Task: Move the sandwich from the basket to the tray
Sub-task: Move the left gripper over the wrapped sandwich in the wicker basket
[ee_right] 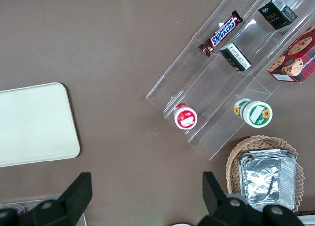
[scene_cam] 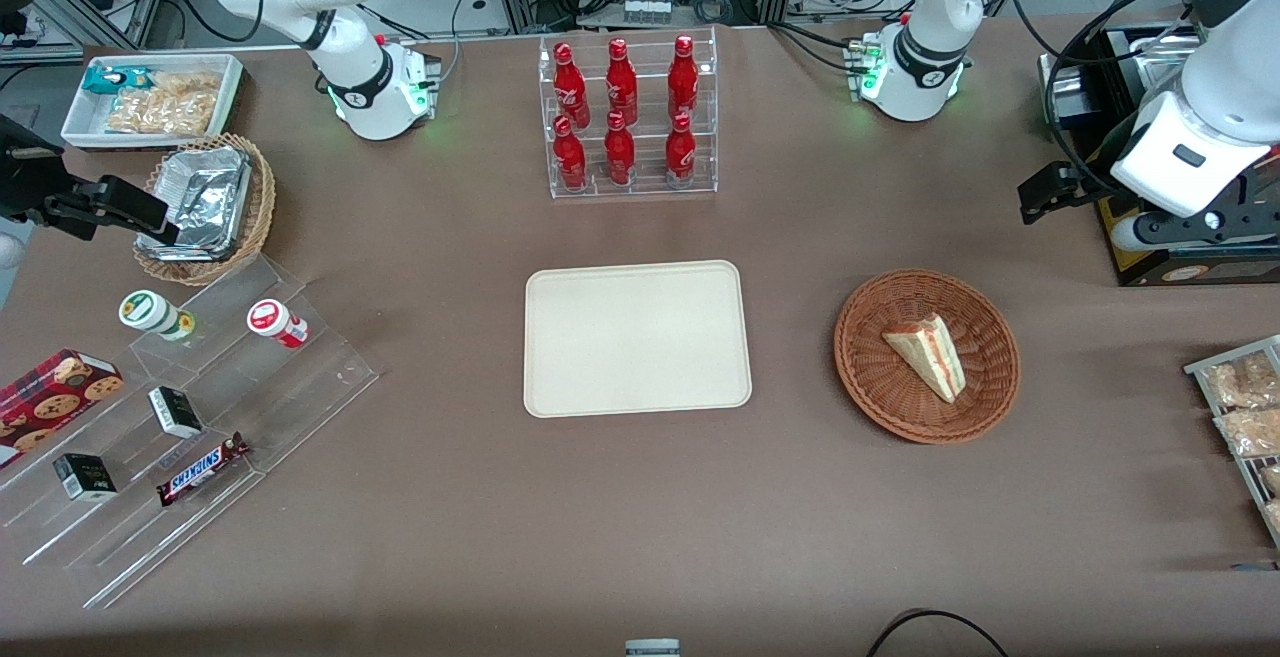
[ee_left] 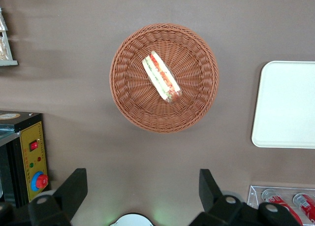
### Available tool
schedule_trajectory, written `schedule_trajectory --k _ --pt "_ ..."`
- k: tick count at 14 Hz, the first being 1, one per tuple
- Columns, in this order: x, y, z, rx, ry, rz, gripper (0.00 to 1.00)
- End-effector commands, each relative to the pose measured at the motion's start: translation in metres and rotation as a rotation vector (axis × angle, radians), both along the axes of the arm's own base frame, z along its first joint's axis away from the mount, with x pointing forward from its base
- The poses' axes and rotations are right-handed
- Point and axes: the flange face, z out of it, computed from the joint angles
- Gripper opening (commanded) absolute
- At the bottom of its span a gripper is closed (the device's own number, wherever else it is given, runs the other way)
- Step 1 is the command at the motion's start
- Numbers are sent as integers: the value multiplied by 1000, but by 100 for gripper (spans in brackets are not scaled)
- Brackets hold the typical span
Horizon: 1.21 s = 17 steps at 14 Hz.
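The sandwich [scene_cam: 928, 352] [ee_left: 161, 77], a pale bread wedge with red and green filling, lies in the round reddish-brown wicker basket [scene_cam: 880, 389] [ee_left: 130, 100]. The empty beige tray [scene_cam: 636, 337] [ee_left: 288, 105] [ee_right: 34, 122] sits flat on the table beside the basket, toward the parked arm's end. My left gripper [scene_cam: 1045, 197] [ee_left: 141, 186] hangs high over the bare table, farther from the front camera than the basket and apart from it. It is open, with nothing between its black fingers [ee_left: 74, 186].
A clear rack of red bottles [scene_cam: 625, 117] stands farther from the front camera than the tray. A black box with a yellow panel [scene_cam: 1150, 242] [ee_left: 29, 162] sits near my gripper. Snack packets [scene_cam: 1245, 407] lie at the working arm's end. An acrylic stepped shelf [scene_cam: 180, 407], a foil-filled tan basket [scene_cam: 205, 207] and a white bin [scene_cam: 150, 97] are at the parked arm's end.
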Motion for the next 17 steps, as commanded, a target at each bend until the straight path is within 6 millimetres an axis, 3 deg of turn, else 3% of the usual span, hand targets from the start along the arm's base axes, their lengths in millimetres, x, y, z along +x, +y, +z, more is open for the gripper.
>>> schedule_trajectory --k 1,3,5,10,17 --pt "4 3 -6 5 9 7 100" --pt "6 2 -13 0 24 4 100" --pt "17 -3 -38 3 68 -5 100" --pt "31 -11 -117 13 158 -22 100" --pt "20 -20 -219 6 86 -43 100"
